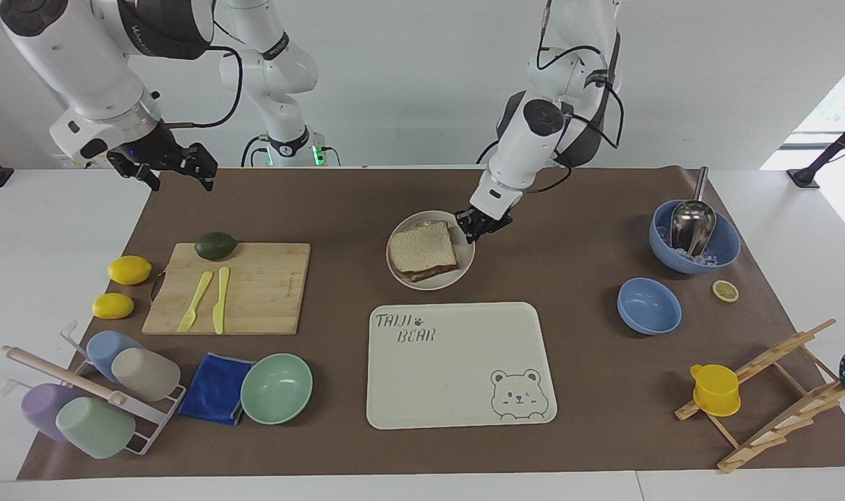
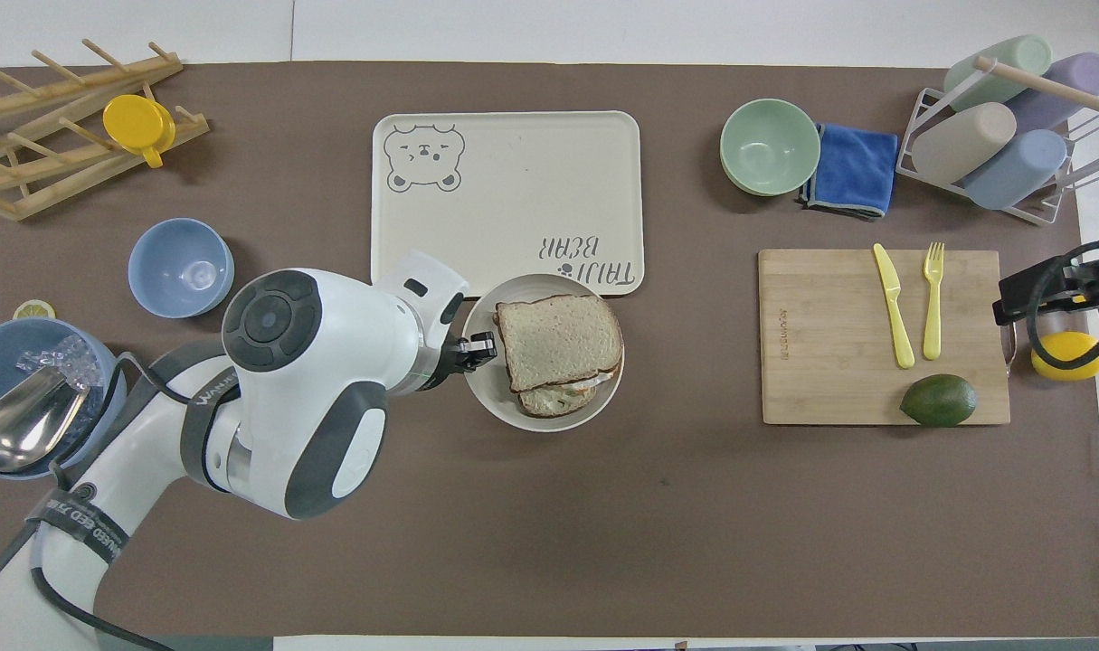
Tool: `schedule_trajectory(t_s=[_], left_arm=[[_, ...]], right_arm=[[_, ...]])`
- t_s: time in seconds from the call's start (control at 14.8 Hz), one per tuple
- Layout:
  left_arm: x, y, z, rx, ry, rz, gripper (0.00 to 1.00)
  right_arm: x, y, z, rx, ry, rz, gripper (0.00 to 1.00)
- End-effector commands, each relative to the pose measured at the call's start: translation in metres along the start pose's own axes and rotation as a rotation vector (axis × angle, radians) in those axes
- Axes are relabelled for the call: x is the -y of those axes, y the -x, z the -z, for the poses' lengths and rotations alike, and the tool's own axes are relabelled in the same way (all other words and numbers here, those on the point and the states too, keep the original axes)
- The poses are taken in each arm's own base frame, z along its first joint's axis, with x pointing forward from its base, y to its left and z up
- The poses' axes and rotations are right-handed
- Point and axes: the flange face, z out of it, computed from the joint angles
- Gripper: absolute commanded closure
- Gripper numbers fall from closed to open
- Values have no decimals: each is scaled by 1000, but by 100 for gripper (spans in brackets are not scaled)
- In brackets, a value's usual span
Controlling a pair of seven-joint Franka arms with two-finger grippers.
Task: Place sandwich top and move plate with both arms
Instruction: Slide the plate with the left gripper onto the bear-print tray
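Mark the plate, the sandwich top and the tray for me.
plate (image 1: 462,271): facing view, bare rim toward the left arm's end.
sandwich top (image 2: 558,338): overhead view, middle of the slice's upper face.
tray (image 1: 457,376): facing view, blank middle of its floor.

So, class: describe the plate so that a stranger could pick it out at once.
Find the cream bear-printed tray mid-table. The plate sits just nearer the robots, its edge gripped by the left claw. It is the only round cream dish, and it alone carries a sandwich; the bowls are blue or green.
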Motion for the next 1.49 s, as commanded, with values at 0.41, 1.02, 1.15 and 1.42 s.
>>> schedule_trajectory(t_s=[0.41, 1.02, 1.15, 1.42], left_arm=[[10, -140, 9, 3, 75, 91, 100], [39, -205, -51, -34, 149, -3, 100], [39, -205, -56, -56, 150, -7, 100], [44, -196, -79, -97, 141, -26, 100]], right_arm=[[2, 2, -1, -5, -9, 18, 0], [6, 1, 0, -5, -7, 26, 0], [5, 1, 0, -7, -7, 25, 0], [5, 1, -1, -4, -8, 26, 0]])
